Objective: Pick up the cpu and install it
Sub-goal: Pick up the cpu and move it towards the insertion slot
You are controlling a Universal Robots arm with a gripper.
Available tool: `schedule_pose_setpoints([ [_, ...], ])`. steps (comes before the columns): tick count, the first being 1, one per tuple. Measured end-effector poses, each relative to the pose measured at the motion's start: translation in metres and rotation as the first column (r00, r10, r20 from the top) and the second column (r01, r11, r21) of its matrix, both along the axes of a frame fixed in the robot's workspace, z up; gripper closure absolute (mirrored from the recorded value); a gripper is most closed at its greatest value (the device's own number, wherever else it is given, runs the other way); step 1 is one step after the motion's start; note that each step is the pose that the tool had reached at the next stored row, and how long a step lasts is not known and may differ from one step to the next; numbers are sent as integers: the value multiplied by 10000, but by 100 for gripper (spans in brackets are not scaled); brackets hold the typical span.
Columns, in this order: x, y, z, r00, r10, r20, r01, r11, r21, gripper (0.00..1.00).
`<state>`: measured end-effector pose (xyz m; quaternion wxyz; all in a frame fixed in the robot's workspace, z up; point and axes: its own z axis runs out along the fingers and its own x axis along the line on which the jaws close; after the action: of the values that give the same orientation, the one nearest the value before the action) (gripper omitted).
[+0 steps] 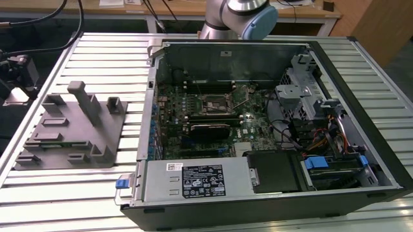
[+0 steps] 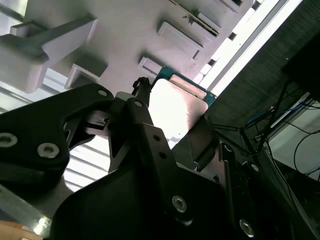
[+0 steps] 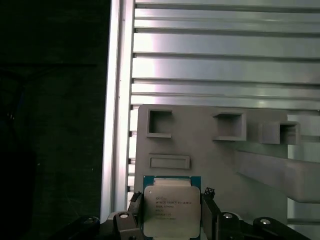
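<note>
Cpu (image 3: 171, 210) is in the grip of the gripper (image 3: 172, 214). The two black fingers (image 3: 136, 206) pinch it, one on each side. Its shiny silver top faces the first wrist view, and a thin green rim runs round it. The cpu is held over the grey block (image 3: 210, 145), near one edge of the block and just beside a long flat slot (image 3: 170, 161). In the second wrist view the cpu is tipped a little, with the pale block behind it.

In the exterior view the grey block lies on the metal table (image 1: 96, 53), at 9 o'clock from the computer case (image 1: 361, 96) and a little apart from it. The case lies open. A green board (image 1: 258, 125) is in it, with a square socket (image 1: 216, 104) near the board's middle. A silver box (image 1: 193, 181) sits at 6 o'clock inside the case. The robot arm (image 1: 242, 17) stands at 12 o'clock behind the case.
</note>
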<state>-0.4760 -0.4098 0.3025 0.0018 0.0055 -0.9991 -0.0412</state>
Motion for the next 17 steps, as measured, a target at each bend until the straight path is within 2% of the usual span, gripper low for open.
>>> schedule_pose_setpoints([
  [17,0,0,501,10000,0,67,0,10000,-1,45],
])
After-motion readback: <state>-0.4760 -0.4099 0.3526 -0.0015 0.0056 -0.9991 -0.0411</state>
